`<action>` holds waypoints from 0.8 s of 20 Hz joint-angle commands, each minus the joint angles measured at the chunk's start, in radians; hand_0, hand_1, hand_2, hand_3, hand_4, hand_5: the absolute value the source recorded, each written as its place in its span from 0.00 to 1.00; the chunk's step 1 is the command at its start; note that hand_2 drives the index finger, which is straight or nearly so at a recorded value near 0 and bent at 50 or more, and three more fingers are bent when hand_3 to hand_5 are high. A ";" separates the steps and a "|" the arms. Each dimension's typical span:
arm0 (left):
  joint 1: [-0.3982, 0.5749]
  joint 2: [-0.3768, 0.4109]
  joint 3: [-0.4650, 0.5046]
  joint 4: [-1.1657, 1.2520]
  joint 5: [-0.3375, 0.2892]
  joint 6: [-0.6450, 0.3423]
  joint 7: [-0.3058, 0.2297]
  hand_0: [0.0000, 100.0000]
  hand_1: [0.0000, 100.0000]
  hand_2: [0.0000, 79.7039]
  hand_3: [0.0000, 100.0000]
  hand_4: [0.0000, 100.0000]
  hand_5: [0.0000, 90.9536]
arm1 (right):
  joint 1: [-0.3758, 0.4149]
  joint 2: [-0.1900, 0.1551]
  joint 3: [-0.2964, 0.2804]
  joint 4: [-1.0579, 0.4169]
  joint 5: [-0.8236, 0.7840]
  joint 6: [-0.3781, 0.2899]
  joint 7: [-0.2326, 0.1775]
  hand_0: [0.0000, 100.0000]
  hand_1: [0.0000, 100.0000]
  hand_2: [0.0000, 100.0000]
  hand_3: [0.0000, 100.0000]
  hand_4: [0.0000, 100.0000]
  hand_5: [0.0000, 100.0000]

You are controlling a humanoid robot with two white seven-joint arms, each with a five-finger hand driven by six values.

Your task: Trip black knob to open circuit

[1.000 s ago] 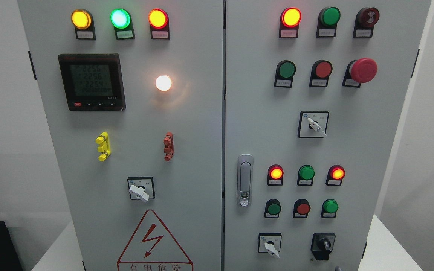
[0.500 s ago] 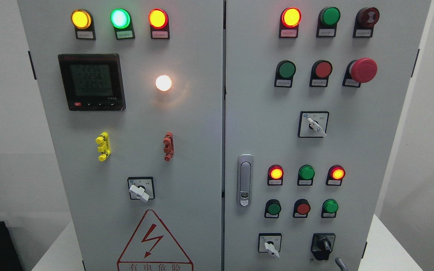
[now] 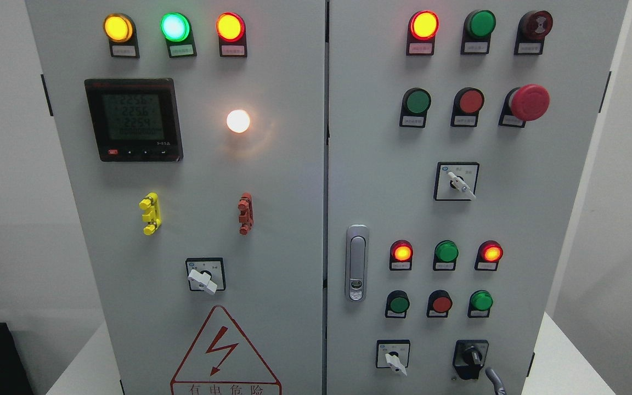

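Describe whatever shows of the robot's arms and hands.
Very little shows. One slim, grey, rounded finger pokes up from the bottom edge at the lower right, just right of the black knob. It looks smooth and slightly curved, with no markings or cables to be seen. The rest of that hand and its arm are out of frame, so which side it belongs to cannot be told. Nothing else of the robot shows.

A lit white lamp point(image 3: 238, 121) glows right of the digital meter point(image 3: 133, 119), above the red-edged warning triangle point(image 3: 225, 354).
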 commanded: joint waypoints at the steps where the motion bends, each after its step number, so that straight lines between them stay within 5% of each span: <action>1: -0.002 -0.002 0.001 0.000 0.002 -0.002 0.000 0.12 0.39 0.00 0.00 0.00 0.00 | -0.003 -0.002 0.010 -0.028 -0.003 -0.008 0.007 0.00 0.05 0.05 1.00 1.00 0.96; 16: -0.002 -0.002 0.001 0.000 0.002 -0.002 0.000 0.12 0.39 0.00 0.00 0.00 0.00 | 0.008 -0.004 0.032 -0.029 -0.003 -0.008 0.005 0.00 0.05 0.05 1.00 1.00 0.96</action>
